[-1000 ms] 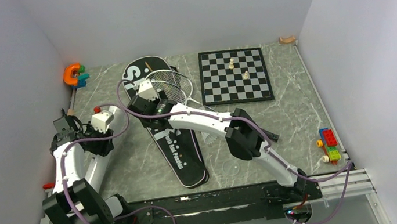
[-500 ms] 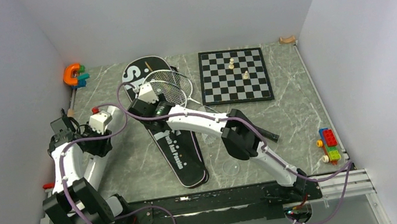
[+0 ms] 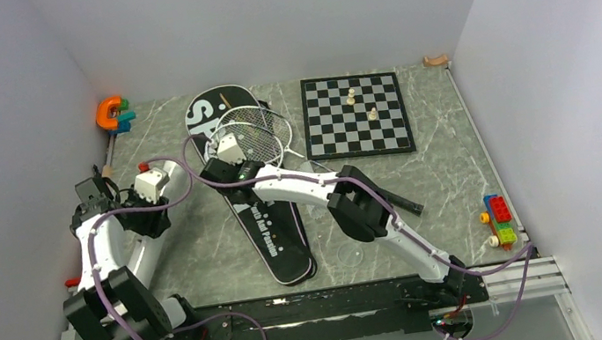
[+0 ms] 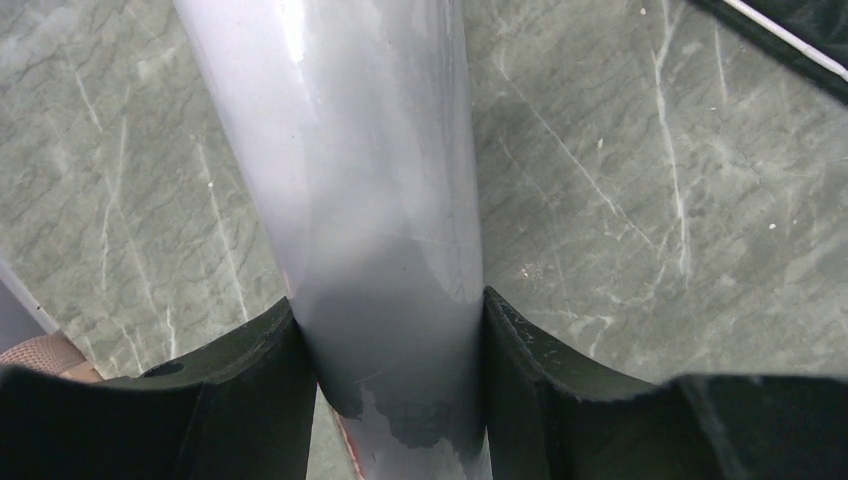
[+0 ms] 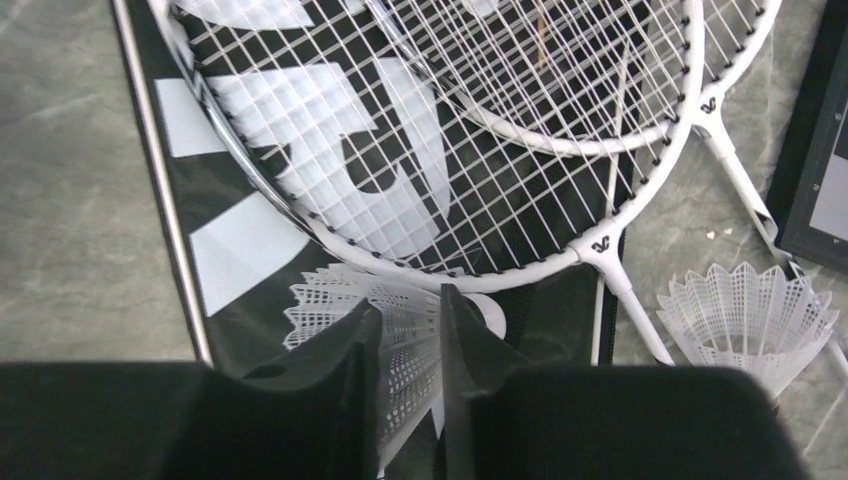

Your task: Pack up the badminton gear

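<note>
Black white-lettered racket bag lay flat; two white-framed rackets overlapped across its head end; first shuttlecock was pinched above it, second shuttlecock stood beside; whitish tube was clamped

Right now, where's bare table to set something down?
Bare: the strip left of the bag, and the wide stretch between chessboard and blocks. Crowded: rackets over the bag's top, a loose shuttlecock beside them, right end effector there too.

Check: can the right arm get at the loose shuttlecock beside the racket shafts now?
Likely not as is: the right tool is shut on a held shuttlecock. The loose shuttlecock lies uncovered nearby, so reach looks free once the tool empties.
</note>
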Available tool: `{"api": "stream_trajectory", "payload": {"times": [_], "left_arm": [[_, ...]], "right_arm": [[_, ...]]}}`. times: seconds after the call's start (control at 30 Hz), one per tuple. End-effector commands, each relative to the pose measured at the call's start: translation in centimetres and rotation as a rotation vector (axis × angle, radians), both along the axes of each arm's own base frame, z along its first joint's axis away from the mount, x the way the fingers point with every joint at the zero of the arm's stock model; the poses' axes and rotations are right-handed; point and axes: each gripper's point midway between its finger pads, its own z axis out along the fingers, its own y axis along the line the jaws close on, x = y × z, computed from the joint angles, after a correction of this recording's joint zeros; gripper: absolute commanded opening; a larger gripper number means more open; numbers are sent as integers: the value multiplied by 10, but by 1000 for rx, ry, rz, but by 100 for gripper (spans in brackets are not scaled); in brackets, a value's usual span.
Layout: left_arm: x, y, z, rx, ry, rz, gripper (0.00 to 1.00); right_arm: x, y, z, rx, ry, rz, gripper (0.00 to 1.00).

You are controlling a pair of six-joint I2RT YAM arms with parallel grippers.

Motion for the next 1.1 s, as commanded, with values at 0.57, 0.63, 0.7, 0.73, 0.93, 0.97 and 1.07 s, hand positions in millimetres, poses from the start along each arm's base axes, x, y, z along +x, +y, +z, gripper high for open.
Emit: {"api": "stream_trajectory", "payload": {"times": [0.57,0.63,0.7,0.73,0.93,0.97,1.07], "left_arm": [[-37,-115,57,-190,-153,-469,35],[-47,-122,64,-196,-166,-511,35],[-57,-127,65,-204,-150,-551,35],[-62,-129,65,-210,-138,-568,35],[-68,-140,76,-223,-203,-667,38],[-67,-143,80,-226,-222,-674,38],[-66,-149,90,-237,-259,-703,38]], "right_arm": [[-43,-123,170,652,-31,-15,0],[-57,-133,199,828,-30,87,0],[-68,-137,216,901,-43,159,0],[-75,-135,225,924,-48,201,0],[-100,-111,268,1099,-29,398,0],[-103,-105,272,1128,-16,427,0],[-108,-90,275,1188,39,483,0]]}}
